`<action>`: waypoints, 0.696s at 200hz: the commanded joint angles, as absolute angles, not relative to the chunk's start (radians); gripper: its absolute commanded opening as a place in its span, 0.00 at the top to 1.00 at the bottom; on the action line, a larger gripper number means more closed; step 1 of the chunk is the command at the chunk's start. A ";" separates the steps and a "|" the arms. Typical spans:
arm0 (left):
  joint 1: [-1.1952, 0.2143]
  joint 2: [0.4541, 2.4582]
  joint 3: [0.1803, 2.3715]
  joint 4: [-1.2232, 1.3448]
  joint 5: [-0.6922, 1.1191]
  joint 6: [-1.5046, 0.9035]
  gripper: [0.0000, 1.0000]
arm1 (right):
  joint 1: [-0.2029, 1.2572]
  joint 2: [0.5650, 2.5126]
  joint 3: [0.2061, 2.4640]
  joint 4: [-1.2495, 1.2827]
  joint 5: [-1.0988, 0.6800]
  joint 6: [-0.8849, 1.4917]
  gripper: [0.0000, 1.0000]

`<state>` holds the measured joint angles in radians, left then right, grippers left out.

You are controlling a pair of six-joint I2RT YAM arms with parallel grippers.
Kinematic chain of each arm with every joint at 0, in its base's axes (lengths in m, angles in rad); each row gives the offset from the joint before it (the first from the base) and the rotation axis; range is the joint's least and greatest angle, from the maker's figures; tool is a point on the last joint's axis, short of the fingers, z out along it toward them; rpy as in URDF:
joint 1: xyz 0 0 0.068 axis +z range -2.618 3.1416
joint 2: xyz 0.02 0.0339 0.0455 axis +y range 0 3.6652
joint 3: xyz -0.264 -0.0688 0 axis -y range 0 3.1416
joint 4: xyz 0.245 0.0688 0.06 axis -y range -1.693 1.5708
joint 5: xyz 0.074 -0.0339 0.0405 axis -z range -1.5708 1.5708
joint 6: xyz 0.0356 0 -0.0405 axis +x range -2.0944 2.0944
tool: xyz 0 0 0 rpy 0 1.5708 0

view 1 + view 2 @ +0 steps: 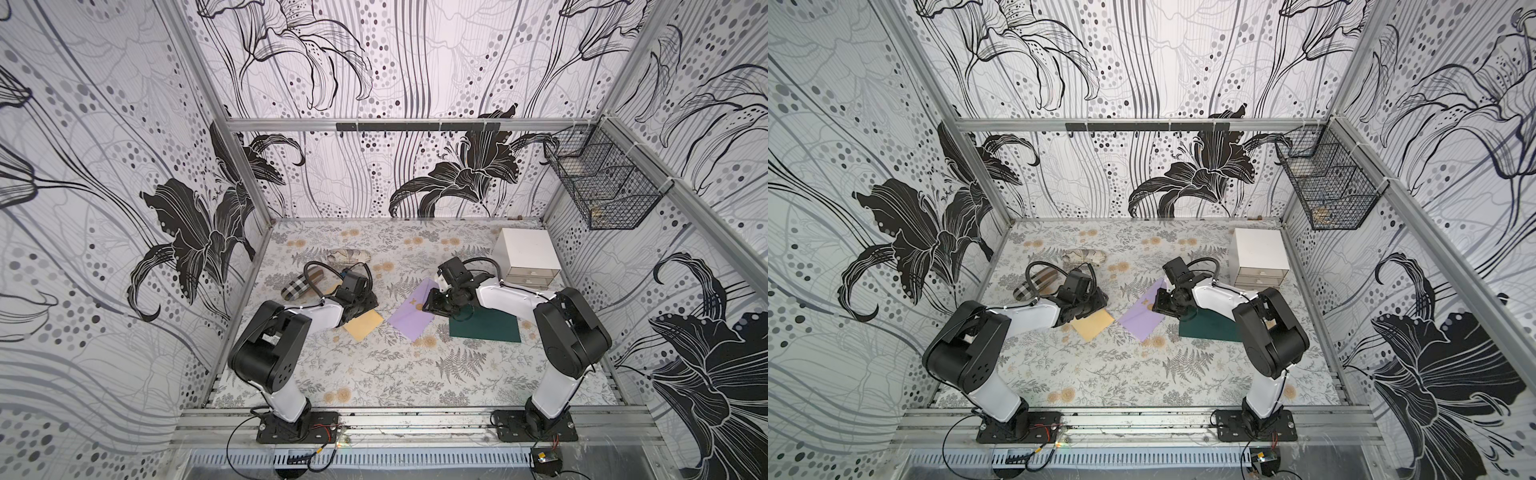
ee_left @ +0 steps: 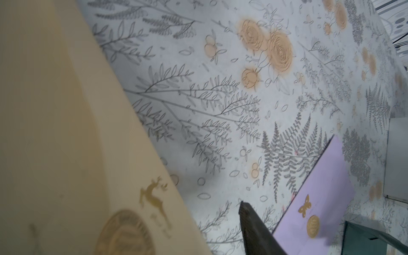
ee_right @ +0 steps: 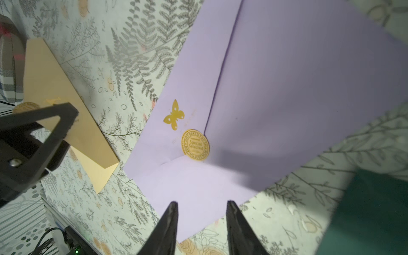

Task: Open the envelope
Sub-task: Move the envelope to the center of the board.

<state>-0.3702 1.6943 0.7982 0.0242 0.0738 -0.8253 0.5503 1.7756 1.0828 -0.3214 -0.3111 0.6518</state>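
Observation:
Three envelopes lie mid-table. The lilac envelope (image 1: 409,320) (image 3: 287,88) carries a gold butterfly and a round gold seal (image 3: 195,144) at its flap tip; the flap looks slightly lifted and casts a shadow. My right gripper (image 3: 202,204) (image 1: 430,305) hovers open over its near corner, holding nothing. The yellow envelope (image 1: 363,326) (image 2: 55,132) with a gold deer sits at my left gripper (image 1: 363,303). That gripper's jaws stand apart: one finger (image 2: 254,229) shows and the envelope hides the other. A dark green envelope (image 1: 486,328) lies under the right arm.
A white two-drawer box (image 1: 525,253) stands at the back right. A plaid slipper (image 1: 299,284) and a rolled cloth (image 1: 345,254) lie behind the left arm. A black wire basket (image 1: 602,187) hangs on the right wall.

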 commanded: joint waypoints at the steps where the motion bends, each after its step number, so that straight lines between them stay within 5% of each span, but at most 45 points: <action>1: -0.325 1.734 0.866 0.056 0.072 -0.794 0.52 | 0.549 1.801 1.111 -0.345 -0.323 0.619 0.61; 75: -0.242 1.915 1.049 0.023 0.135 -0.772 0.53 | 0.609 1.844 1.142 -0.344 -0.357 0.563 0.61; 139: -0.245 1.596 0.976 -0.088 0.165 -0.764 0.46 | 0.618 1.893 1.215 -0.360 -0.323 0.571 0.61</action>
